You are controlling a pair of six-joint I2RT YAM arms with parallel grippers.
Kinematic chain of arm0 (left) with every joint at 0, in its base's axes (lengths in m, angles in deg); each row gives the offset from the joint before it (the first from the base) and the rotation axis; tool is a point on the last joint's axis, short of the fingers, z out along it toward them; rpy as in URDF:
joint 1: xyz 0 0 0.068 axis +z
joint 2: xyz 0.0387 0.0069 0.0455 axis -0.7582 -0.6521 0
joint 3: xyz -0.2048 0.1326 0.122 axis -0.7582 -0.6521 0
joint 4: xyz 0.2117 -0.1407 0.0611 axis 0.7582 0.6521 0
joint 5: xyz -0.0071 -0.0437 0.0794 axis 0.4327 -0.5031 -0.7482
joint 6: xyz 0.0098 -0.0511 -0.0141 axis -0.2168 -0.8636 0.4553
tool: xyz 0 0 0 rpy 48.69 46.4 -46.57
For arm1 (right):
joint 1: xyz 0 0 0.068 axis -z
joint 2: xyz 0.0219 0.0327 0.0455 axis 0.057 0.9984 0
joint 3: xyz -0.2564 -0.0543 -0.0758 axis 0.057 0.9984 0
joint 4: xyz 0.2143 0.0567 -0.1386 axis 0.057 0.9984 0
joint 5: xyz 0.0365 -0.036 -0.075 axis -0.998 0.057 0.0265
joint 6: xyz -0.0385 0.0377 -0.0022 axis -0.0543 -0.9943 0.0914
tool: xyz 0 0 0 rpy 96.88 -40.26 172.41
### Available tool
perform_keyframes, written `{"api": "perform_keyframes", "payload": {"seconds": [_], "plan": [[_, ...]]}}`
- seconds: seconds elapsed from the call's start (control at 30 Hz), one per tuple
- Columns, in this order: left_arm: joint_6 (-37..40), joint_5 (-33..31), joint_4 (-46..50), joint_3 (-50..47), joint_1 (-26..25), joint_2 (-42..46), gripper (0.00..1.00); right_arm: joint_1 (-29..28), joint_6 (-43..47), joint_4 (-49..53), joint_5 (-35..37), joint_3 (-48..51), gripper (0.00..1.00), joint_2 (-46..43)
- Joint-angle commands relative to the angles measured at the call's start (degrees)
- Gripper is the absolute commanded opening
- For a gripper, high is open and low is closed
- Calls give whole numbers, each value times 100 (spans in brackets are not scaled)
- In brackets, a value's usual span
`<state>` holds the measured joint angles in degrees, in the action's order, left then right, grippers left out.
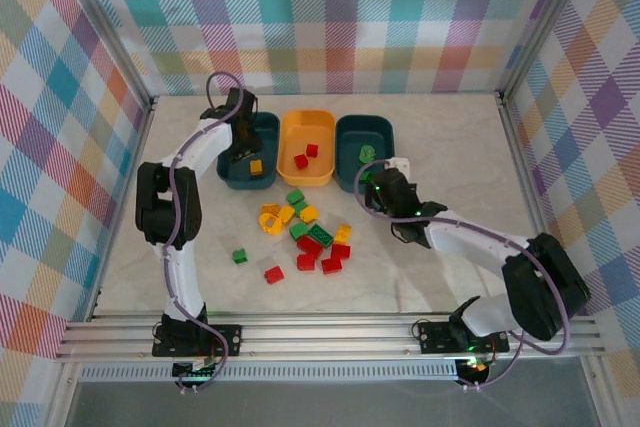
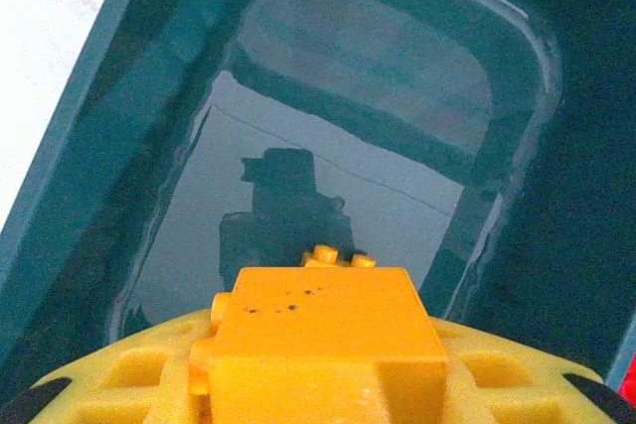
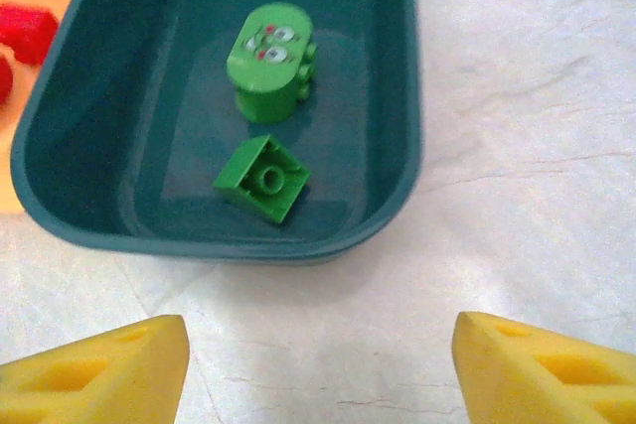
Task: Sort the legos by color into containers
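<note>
Loose red, yellow, green legos (image 1: 305, 232) before 3 shallow bins (image 1: 305, 127)

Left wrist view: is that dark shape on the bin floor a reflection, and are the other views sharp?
Left wrist view: yes, the glossy floor of the left teal bin mirrors a dark silhouette, with glare streaks at its rim; the yellow brick is slightly soft. Right wrist view: even light, green bricks sharp, foam fingertips softer. Top external view: evenly lit.
</note>
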<state>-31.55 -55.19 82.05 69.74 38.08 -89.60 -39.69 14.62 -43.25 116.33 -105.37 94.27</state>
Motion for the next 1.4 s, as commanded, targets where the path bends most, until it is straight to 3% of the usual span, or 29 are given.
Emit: {"api": "perform_keyframes", "payload": {"seconds": [0.0,0.1,0.3,0.4,0.53,0.7,0.83,0.93,1.13,1.27,1.37], "plan": [[-6,142,385,459,86,-259,37,355,-637,72,260,231,82,-382],[35,239,414,571,93,-430,39,627,-937,140,145,403,88,-608],[67,285,539,706,103,-692,45,698,-823,-32,-312,466,88,-677],[100,358,618,739,120,-684,53,698,-640,-212,-731,456,87,-581],[239,466,105,129,85,140,80,563,-345,-519,-1338,407,86,-313],[135,501,-304,-827,76,1646,90,-195,505,-726,-1580,55,81,173],[-264,545,-821,-2449,50,3231,93,-1051,1289,-685,-1712,-399,69,758],[-788,215,-916,-3792,54,4296,100,-1678,1610,-617,-1864,-722,64,1102],[-1339,-67,-395,-5522,383,5681,100,-2754,1500,-192,-1813,-1786,71,2070],[-1022,12,290,-5571,958,6281,100,-3283,1644,395,-1898,-2940,75,3092],[-952,569,475,-5503,1434,6591,100,-3374,1467,436,-2307,-3479,76,3662]]}}
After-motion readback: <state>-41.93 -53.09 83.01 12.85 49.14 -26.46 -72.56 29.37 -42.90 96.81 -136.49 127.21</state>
